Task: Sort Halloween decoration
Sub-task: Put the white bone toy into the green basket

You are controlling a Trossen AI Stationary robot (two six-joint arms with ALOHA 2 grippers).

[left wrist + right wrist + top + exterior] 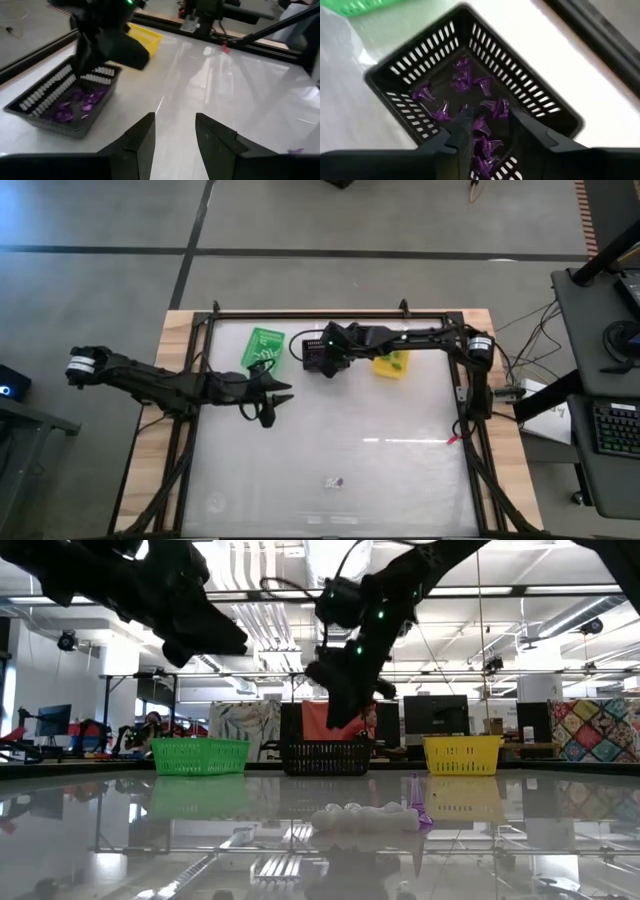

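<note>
While the right claw [486, 125] hangs over the black basket [530, 82], its two dark fingers stand slightly spread with nothing pinched between them. That basket is slotted plastic, rectangular, with sloped walls, and its floor holds a scatter of small purple cone-shaped trinkets [470, 85], glossy and pointed. It sits at the far edge of the counter [400, 470], between a green basket [262, 346] and a yellow basket [391, 365], all three of the same ribbed mesh make. The counter top is smooth, pale and reflective, framed by dark rails on a wood base.

Left claw [174, 131] hovers above bare counter just near the green basket, fingers parted, wedge-shaped and matte black, gripping nothing.

Near the front middle of the counter lies a small cluster of leftover trinkets: rounded white pieces [362, 817] bunched together, lumpy in outline, with one purple cone [419, 803] upright just beside them, touching or nearly so, cannot tell. From above, the same cluster shows as a tiny pale and purple speck, well apart from both arms and from all three baskets.
</note>
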